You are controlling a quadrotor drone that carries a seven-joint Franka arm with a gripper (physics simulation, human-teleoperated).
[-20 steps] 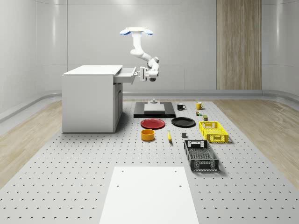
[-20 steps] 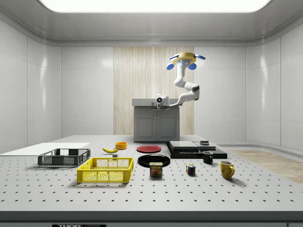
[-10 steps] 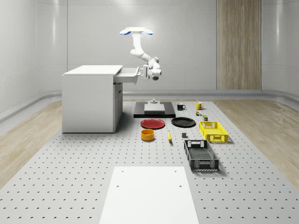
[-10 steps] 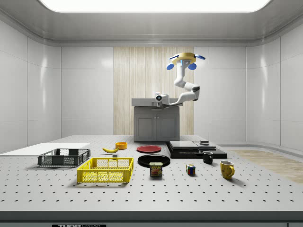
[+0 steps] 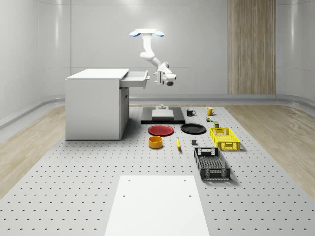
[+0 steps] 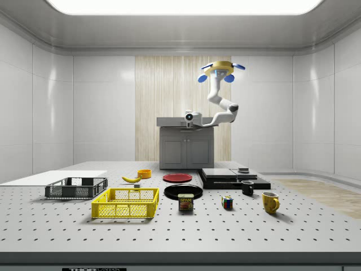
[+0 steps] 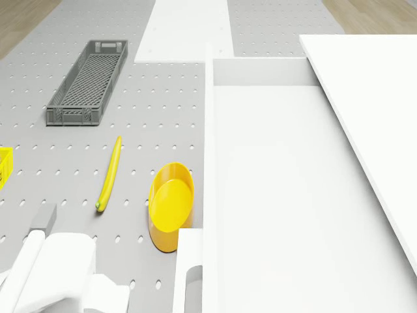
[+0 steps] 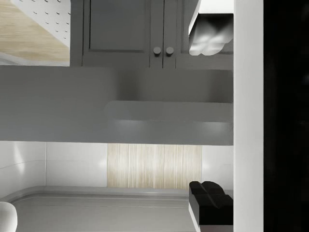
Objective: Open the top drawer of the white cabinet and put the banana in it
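The white cabinet [image 5: 96, 103] stands at the whole-scene view's left with its top drawer [image 5: 135, 78] pulled out. In the drone view the drawer [image 7: 210, 130] shows a bare white inside. I hover high, just beyond the drawer's front, with the drone [image 5: 145, 33] over the floor. My gripper [image 5: 156, 77] hangs level with the drawer front, a short gap away from it and open. In the wrist view its fingertips [image 8: 210, 36] stand wide apart, facing the drawer's handle [image 8: 169, 110]. The banana [image 5: 178, 143] lies on the floor beside a yellow bowl [image 5: 155, 142]; the same banana [image 7: 109, 173] lies below me.
A black platform [image 5: 162, 116] sits below the arm. A red plate [image 5: 161, 130], a black plate [image 5: 193, 129], a yellow crate [image 5: 225, 138] and a grey crate [image 5: 211, 162] lie on the whole-scene view's right. A white sheet [image 5: 157, 204] covers the near floor.
The gripper has opened and let go of the drawer's handle, then drawn back to the whole-scene view's right. The drone shifted slightly the same way. The drawer stays pulled out.
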